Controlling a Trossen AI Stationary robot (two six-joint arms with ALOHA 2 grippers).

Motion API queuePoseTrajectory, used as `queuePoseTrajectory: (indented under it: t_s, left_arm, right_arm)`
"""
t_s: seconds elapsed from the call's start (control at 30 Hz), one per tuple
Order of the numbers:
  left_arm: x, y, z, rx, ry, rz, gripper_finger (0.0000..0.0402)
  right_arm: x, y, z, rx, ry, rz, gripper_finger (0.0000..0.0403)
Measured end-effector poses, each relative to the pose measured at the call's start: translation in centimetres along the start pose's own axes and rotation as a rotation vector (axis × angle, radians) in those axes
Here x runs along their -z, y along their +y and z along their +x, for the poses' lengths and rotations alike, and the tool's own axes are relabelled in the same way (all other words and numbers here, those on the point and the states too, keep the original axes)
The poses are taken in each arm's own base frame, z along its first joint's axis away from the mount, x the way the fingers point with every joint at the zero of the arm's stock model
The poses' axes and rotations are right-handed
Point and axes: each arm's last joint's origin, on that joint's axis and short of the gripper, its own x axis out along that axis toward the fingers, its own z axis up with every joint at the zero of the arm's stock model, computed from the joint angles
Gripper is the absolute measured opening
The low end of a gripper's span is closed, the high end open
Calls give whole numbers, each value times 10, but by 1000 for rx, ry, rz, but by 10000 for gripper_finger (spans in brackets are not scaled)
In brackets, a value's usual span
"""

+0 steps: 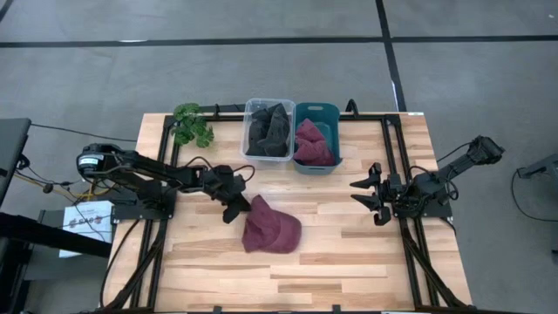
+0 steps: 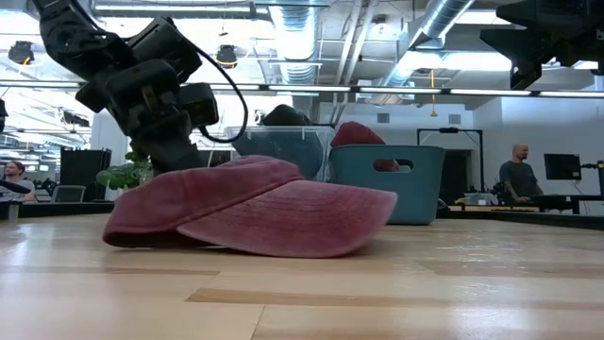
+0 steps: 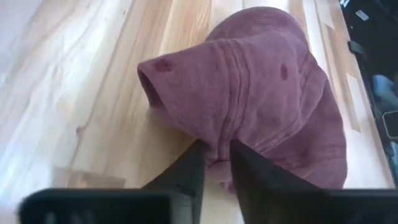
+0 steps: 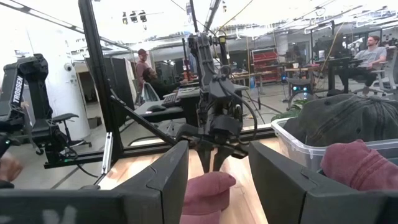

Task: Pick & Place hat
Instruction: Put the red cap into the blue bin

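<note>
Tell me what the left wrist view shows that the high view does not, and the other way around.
Only the left wrist view shows the left gripper closing its fingers on a fold of the maroon hat. Only the high view shows the clear bin with dark hats, the teal bin with maroon hats, the plant and the waiting right gripper. Both show the hat on the wooden table.

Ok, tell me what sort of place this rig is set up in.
Probably an open robotics lab or workshop. Exposed ducts and strip lights run across the ceiling, people sit at desks with monitors beyond the table, and another robot arm stands nearby.
</note>
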Motion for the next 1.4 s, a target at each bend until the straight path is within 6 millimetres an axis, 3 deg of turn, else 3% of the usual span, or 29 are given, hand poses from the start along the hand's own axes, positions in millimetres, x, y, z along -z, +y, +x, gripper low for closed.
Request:
queuePoseTrajectory:
  t_s: [0.2, 1.4]
  left_arm:
    - [-5, -3, 0, 38, -6, 114, 9]
    - [-9, -7, -1, 128, -35, 171, 13]
  right_arm:
    - [0, 0, 0, 0, 0, 0, 161]
    - [0, 0, 0, 1, 0, 19, 161]
